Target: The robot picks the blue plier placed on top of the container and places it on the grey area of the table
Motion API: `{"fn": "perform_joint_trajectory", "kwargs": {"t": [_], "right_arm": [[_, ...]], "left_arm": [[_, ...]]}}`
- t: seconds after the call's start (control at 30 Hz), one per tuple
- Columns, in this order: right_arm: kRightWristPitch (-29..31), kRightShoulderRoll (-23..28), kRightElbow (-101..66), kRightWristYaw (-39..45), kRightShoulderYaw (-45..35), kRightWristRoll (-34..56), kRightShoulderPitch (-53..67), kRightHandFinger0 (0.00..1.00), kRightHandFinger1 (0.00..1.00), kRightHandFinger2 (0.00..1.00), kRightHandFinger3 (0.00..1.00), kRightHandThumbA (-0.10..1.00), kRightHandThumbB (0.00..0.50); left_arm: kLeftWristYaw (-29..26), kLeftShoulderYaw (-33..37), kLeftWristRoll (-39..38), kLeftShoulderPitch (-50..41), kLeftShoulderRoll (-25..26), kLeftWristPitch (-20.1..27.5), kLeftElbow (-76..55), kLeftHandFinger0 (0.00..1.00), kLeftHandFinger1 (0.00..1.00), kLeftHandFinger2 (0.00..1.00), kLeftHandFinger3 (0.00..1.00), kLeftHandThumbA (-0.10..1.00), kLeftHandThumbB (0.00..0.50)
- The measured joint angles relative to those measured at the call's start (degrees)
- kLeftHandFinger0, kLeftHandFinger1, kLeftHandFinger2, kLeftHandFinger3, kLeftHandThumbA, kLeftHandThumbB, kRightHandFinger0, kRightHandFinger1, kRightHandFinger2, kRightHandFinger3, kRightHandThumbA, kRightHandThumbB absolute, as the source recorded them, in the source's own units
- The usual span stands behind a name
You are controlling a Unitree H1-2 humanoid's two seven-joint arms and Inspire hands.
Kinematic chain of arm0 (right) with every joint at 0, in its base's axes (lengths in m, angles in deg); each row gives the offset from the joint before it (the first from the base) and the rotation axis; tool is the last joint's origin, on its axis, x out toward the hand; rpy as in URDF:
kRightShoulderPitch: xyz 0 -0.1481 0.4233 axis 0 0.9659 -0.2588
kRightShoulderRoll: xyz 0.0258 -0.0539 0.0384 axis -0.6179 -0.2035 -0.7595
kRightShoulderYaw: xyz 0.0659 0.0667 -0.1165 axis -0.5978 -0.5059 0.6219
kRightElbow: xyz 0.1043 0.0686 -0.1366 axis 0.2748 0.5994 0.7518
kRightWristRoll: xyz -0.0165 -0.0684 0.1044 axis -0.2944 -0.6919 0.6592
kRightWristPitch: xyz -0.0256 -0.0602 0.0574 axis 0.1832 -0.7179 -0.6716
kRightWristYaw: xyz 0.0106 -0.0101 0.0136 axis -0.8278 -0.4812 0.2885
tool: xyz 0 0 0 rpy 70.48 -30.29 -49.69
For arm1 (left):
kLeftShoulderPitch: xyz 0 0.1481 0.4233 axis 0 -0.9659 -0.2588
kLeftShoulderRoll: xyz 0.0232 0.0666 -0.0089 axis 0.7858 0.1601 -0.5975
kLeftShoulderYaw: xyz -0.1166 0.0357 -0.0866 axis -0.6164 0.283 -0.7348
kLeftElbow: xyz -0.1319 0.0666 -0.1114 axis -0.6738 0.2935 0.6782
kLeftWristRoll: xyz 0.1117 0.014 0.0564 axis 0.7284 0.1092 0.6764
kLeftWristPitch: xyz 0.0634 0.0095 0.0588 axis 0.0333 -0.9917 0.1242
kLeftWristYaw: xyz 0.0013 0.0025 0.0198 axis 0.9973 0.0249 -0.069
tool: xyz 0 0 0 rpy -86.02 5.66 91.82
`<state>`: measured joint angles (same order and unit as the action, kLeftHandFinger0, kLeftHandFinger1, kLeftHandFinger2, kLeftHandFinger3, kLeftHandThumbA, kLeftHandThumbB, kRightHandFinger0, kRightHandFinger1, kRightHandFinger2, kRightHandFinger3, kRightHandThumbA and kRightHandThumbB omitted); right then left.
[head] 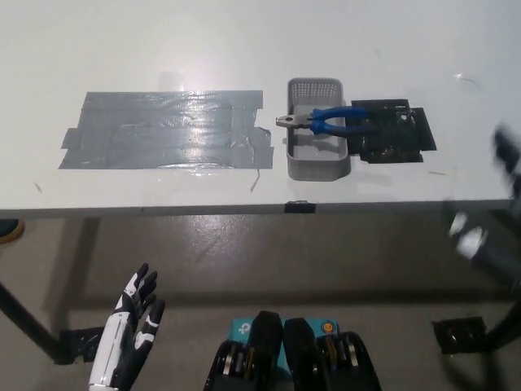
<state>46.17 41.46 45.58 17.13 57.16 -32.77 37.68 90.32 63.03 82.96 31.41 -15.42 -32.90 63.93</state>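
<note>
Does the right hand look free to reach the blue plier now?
Probably yes: the blue plier lies exposed across the container, nothing over it. The right hand, blurred at the table's right edge, has an open path.

The pliers (324, 121) have blue handles and grey metal jaws; they lie flat across the top of the grey basket (317, 161), jaws at its left rim, handles reaching over the right rim. The grey taped patch (163, 130) lies just left of it on the white table (244, 41)
</note>
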Motion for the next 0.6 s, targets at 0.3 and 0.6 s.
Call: {"fn": "perform_joint_trajectory", "kwargs": {"t": [0.3,0.6], "right_arm": [[-9.59,9.08,9.89,6.69,7.07,-0.72,-21.43,1.0,1.0,1.0,1.0,0.78,0.246],[-15.83,10.08,36.33,17.09,24.69,-4.82,-41.44,1.0,1.0,1.0,1.0,0.94,0.369]], "left_arm": [[0.0,0.01,0.04,0.09,0.01,0.04,0.11,1.0,1.0,1.0,1.0,0.84,0.098],[0.0,0.0,0.16,0.2,0.08,0.07,0.16,1.0,1.0,1.0,1.0,0.82,0.109]]}}
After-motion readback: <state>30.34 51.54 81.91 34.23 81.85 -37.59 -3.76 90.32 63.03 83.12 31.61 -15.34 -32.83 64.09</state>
